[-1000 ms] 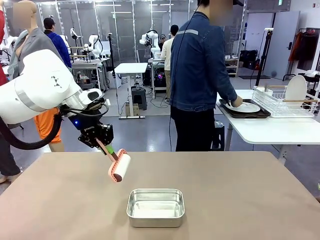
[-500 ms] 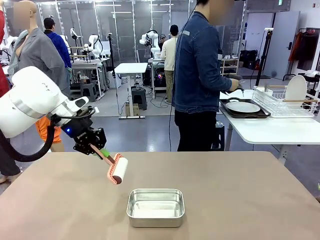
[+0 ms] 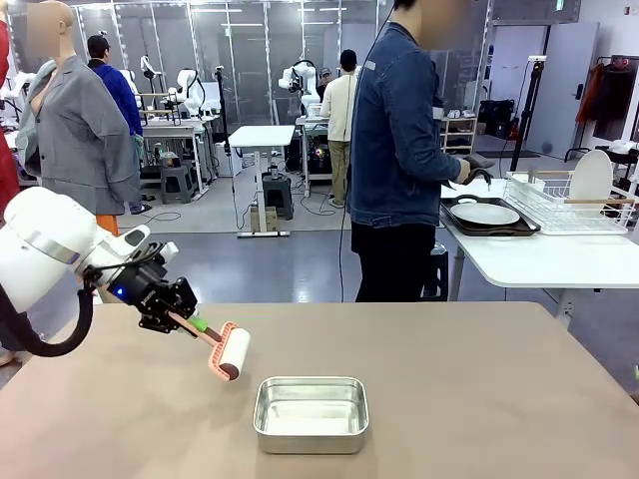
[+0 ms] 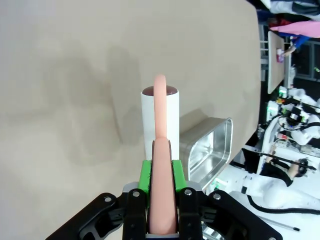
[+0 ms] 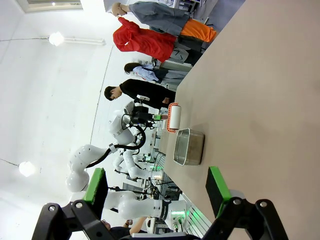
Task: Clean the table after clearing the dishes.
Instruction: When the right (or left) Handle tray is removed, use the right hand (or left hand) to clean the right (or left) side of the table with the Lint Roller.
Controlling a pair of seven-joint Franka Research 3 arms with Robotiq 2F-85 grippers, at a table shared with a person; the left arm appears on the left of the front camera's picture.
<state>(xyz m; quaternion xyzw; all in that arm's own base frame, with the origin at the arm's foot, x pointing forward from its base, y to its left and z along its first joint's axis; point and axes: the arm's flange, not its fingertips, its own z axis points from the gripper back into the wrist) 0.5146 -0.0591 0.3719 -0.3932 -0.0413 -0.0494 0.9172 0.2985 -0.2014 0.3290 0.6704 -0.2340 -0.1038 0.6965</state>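
Note:
The beige table spreads across the front view. My left gripper is shut on the pink handle of a lint roller, whose white roll hangs low over the table's left part. In the left wrist view the green pads clamp the handle of the roller, which points down at the table. My right gripper stands open above the table with nothing between its fingers. One of the dishes, a white plate on a dark tray, lies on the white side table.
A steel pan sits at front centre, just right of the roller, and shows as the pan and the pan. A person in a denim jacket stands by the white table, hands over the tray. A dish rack holds another plate.
My left arm has swung left and down, bringing the roller lower and closer to the table top. The person's hand has lifted off the plate.

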